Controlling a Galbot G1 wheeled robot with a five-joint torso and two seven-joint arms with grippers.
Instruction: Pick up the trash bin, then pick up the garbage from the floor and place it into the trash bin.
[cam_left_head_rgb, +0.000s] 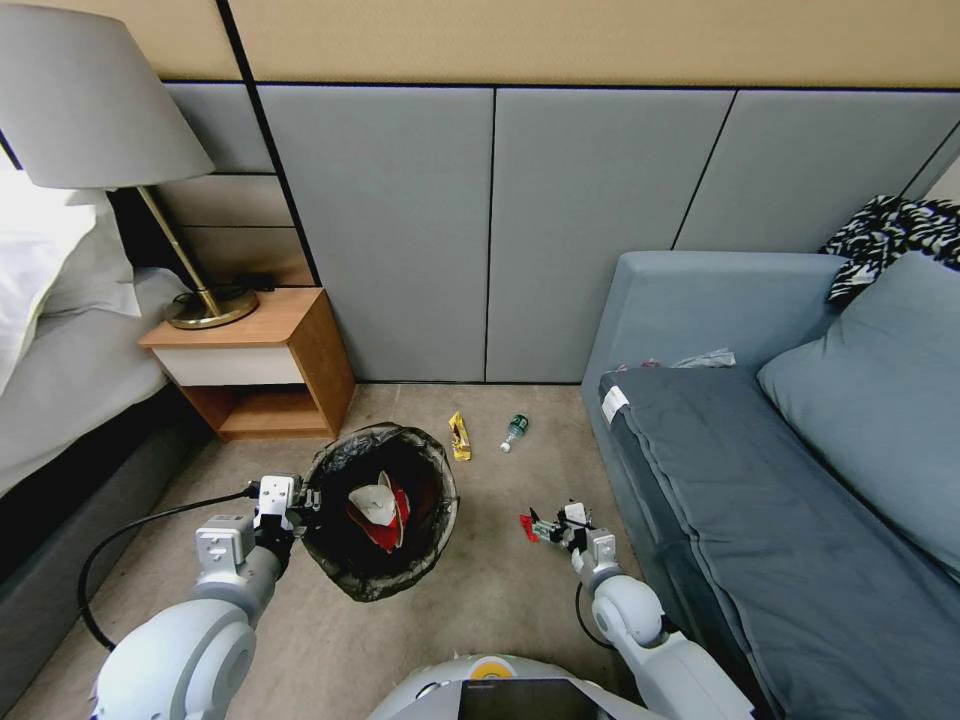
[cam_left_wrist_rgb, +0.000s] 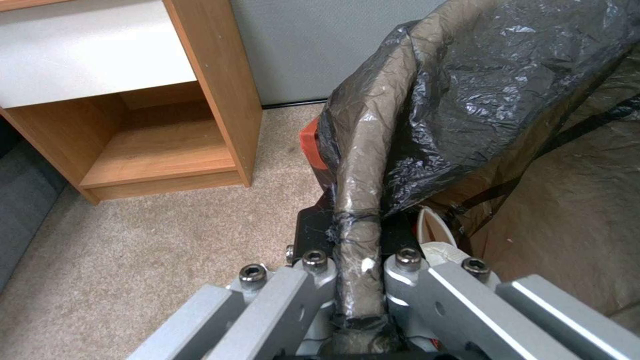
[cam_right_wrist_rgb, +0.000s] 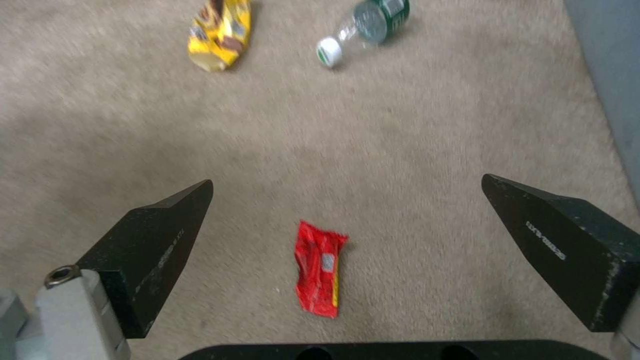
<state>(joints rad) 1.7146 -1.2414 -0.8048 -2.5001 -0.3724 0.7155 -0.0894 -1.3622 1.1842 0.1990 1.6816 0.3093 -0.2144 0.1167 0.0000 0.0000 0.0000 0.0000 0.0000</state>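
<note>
The left pincer (cam_left_head_rgb: 300, 508) grips the bin (cam_left_head_rgb: 380, 510) rim at nine o'clock, while the right pincer (cam_right_wrist_rgb: 347, 240) gapes wide over a light, crinkly red wrapper (cam_right_wrist_rgb: 319, 275), best pinched mid-body.

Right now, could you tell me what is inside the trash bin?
Inside the trash bin, a red-and-white carton lies on the black liner; anything beneath it is covered.

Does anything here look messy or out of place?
Yes, litter lies on the carpet: a red wrapper below the open right hand, and farther off a yellow wrapper and a small bottle on its side. The bin, its rim pinched by the left hand, already holds some trash.
</note>
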